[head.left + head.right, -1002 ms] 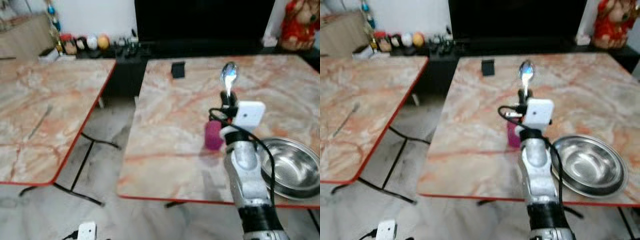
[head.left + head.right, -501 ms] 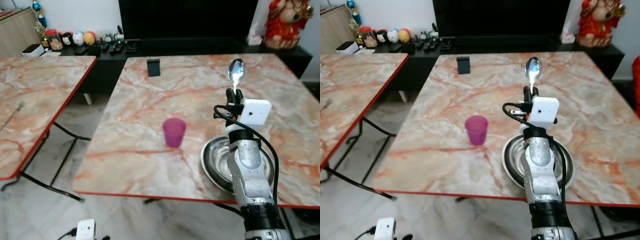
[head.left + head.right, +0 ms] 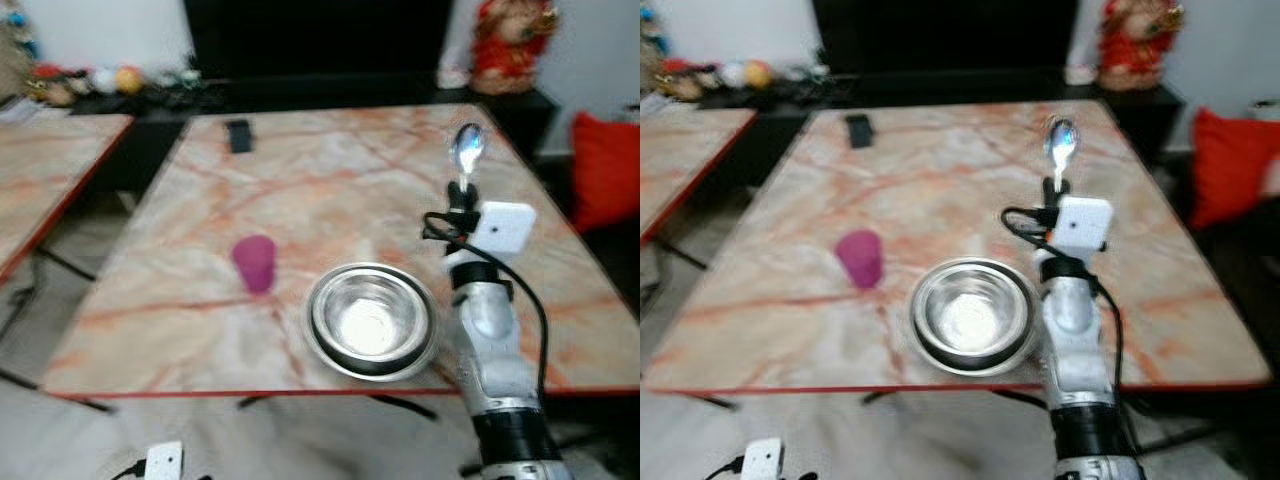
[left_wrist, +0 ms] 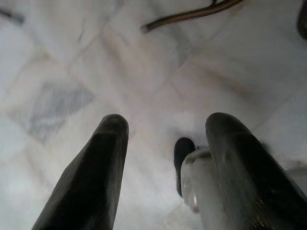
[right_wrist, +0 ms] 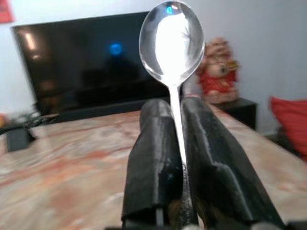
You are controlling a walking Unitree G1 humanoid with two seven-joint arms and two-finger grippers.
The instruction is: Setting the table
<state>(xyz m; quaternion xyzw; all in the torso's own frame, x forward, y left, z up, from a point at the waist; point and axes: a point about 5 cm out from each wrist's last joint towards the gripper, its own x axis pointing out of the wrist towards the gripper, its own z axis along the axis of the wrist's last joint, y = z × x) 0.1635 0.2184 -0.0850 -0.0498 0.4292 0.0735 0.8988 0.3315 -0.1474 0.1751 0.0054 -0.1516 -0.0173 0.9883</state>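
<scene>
On the marble table (image 3: pixel 330 170), a pink plastic cup (image 3: pixel 254 263) is standing at the left, a steel bowl (image 3: pixel 371 321) sitting just to its right near the front edge. Further right, the right gripper (image 5: pixel 178 139) is pinching a metal spoon (image 5: pixel 171 40) by its thin handle, bowl end pointing up. The spoon looks light, stiff and slippery, so gripping low on the handle suits it. The left gripper (image 4: pixel 163 172) is hanging spread apart above pale floor.
</scene>
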